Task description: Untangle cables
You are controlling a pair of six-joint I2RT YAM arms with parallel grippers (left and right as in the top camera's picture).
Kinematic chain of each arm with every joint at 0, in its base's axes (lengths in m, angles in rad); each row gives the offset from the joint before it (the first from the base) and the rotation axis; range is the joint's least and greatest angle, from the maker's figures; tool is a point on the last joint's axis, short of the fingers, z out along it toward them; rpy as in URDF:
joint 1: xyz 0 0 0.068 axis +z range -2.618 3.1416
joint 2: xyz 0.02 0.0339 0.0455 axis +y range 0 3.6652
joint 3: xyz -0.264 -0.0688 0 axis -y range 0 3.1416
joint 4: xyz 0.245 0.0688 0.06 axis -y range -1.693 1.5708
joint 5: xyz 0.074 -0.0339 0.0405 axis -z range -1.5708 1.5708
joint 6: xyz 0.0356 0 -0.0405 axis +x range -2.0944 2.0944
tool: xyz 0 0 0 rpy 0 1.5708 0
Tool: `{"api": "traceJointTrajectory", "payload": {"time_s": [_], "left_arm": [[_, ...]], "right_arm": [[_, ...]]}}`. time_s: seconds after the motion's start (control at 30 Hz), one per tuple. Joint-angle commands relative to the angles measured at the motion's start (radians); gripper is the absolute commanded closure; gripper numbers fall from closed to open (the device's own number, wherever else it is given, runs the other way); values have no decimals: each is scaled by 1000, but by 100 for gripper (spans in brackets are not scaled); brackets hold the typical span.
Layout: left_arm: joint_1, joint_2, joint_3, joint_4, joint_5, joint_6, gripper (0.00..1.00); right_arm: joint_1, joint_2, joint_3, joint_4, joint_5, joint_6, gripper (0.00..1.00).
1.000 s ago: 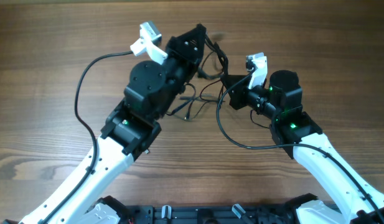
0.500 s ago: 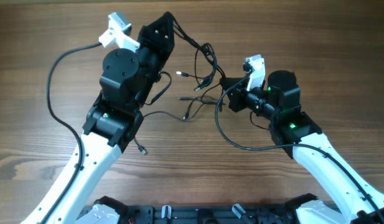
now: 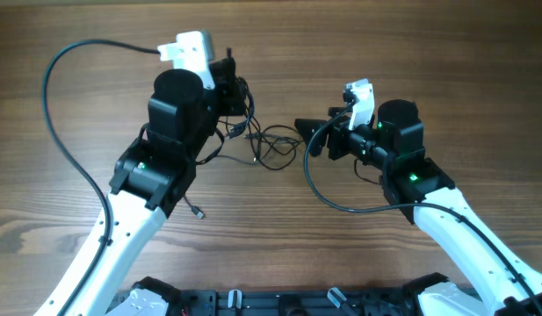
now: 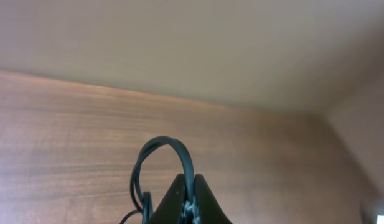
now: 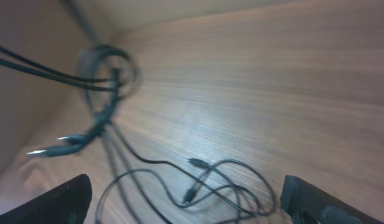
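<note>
The cables (image 3: 272,144) are thin black cords in loose loops on the wooden table between my two arms. One strand runs up into my left gripper (image 3: 233,86), which is shut on it. In the left wrist view a cord loop (image 4: 159,147) arches out of the pinched left gripper (image 4: 190,182). My right gripper (image 3: 307,138) stands wide open just right of the loops, holding nothing. In the right wrist view the loops with small plugs (image 5: 224,183) lie between its spread fingers (image 5: 62,200), and a blurred bunch (image 5: 106,79) hangs farther off.
A loose cable end with a plug (image 3: 198,212) lies on the table by the left arm. Thick black arm cables (image 3: 321,191) curve out to the left (image 3: 53,132) and below the right wrist. Wooden tabletop (image 3: 446,61) lies all around.
My right gripper has opened and let go of the cables. The left arm swung left, then back toward the middle, with its strand, and the stretched cords now lie slack on the table.
</note>
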Motion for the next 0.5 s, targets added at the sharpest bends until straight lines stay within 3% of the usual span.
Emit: {"api": "traceJointTrajectory", "payload": {"time_s": [0.0, 0.13, 0.47], "left_arm": [[5, -22, 12, -13, 348, 338, 96], [5, -29, 13, -17, 621, 400, 96], [5, -138, 13, -22, 944, 400, 96]], "right_arm": [[-2, -69, -3, 34, -153, -68, 0], [-4, -163, -3, 24, -158, -67, 0], [-4, -335, -3, -40, -191, -102, 0]]}}
